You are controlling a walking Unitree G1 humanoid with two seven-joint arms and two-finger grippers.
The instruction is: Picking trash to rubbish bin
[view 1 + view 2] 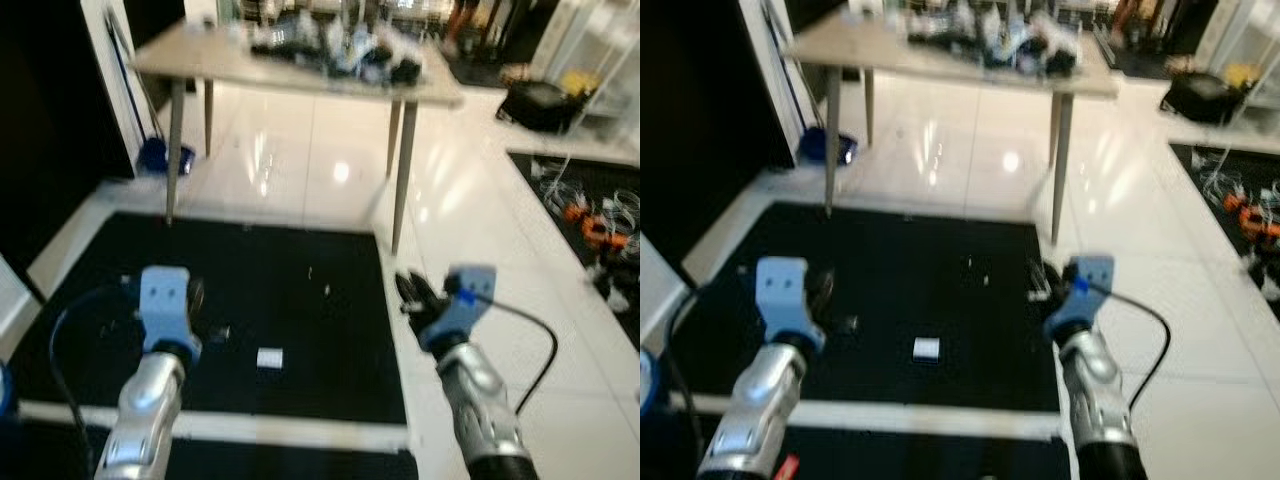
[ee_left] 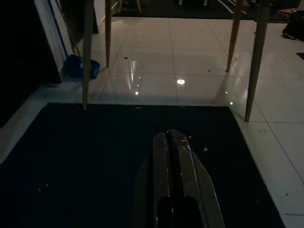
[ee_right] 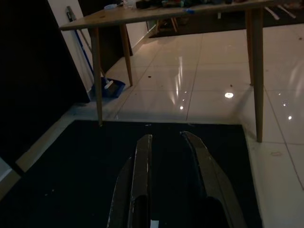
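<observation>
Trash lay on black mat, between my grippers, nearer left gripper, whose fingers were pressed together. Right gripper had fingers slightly apart. I judged both held low, ready for pickup.

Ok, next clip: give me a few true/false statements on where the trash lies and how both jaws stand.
1. A small white scrap lies on the black mat. True.
2. The left gripper has its jaws wide open. False: they are shut, holding nothing.
3. The right gripper has its jaws open. True.
4. The scrap sits on the table. False: it is on the mat, between the two arms.
</observation>
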